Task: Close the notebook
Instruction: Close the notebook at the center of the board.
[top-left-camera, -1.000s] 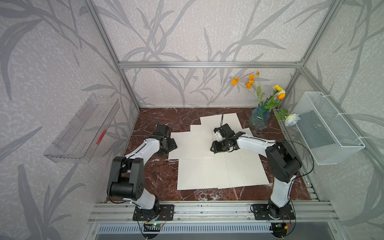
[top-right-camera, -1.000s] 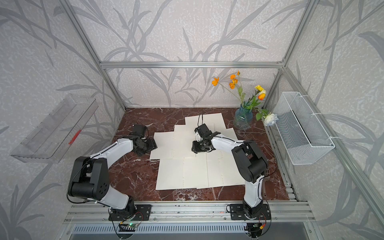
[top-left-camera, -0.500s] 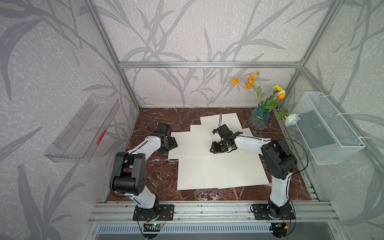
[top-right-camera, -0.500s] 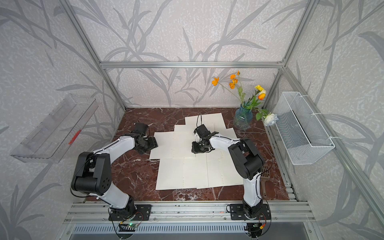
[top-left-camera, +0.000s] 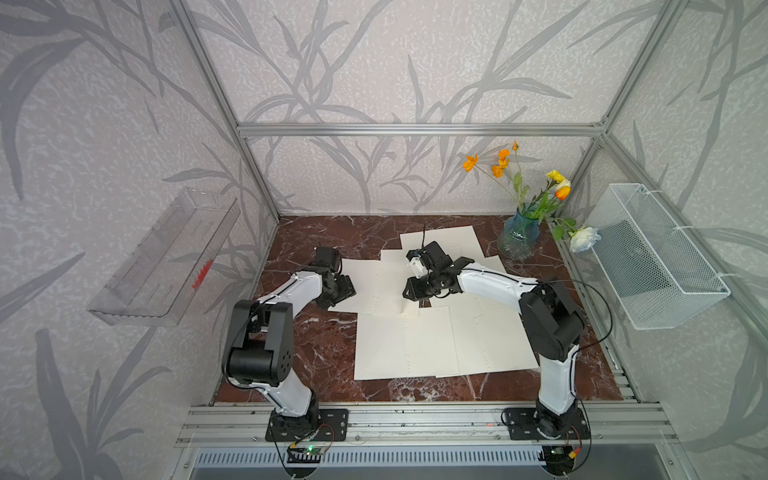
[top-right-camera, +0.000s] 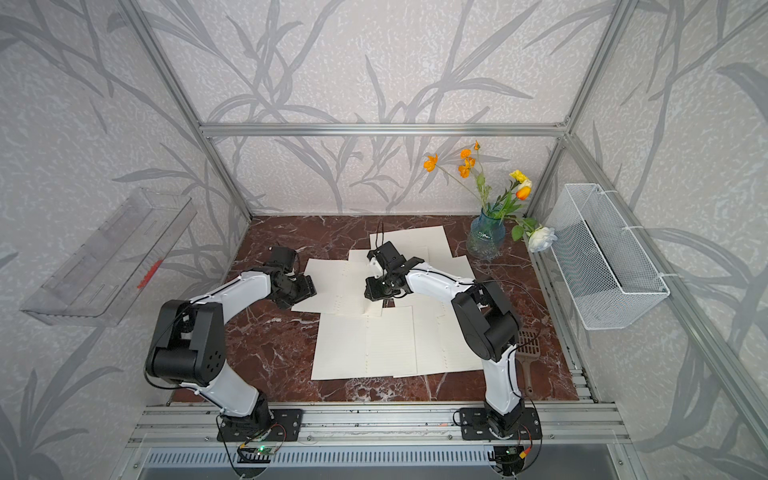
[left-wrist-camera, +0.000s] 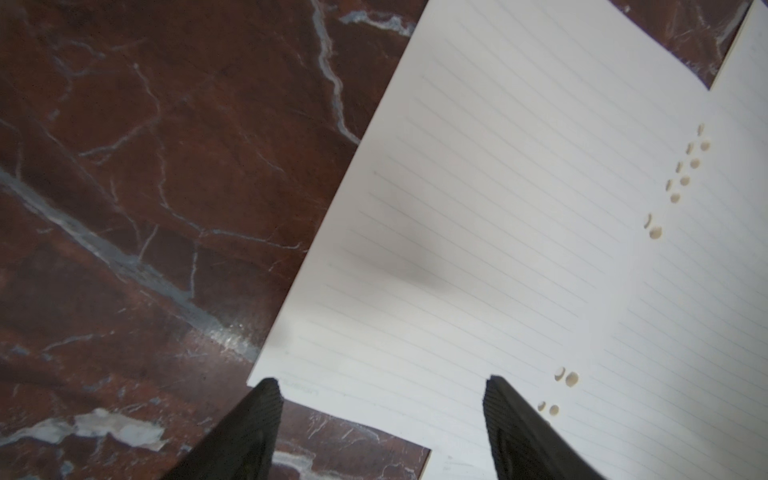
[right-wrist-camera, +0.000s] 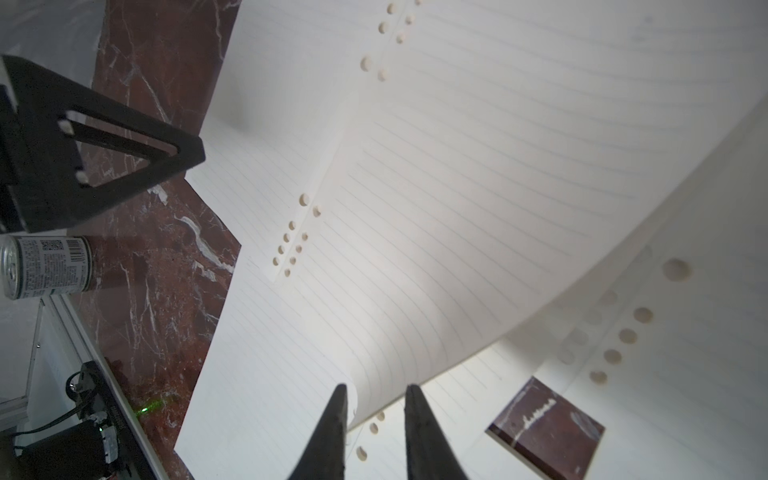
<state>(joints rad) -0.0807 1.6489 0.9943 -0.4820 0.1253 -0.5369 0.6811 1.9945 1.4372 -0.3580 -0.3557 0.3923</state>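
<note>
Right gripper (right-wrist-camera: 374, 399) partly open at the edge of a curled notebook page (right-wrist-camera: 478, 208), left gripper (left-wrist-camera: 382, 395) spread, vase (top-left-camera: 517, 239) holding flowers (top-left-camera: 505, 164).

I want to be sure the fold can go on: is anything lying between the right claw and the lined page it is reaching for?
Nothing visible: the right claw has its tips either side of the curled edge of the cream lined punched page, with no object between.
</note>
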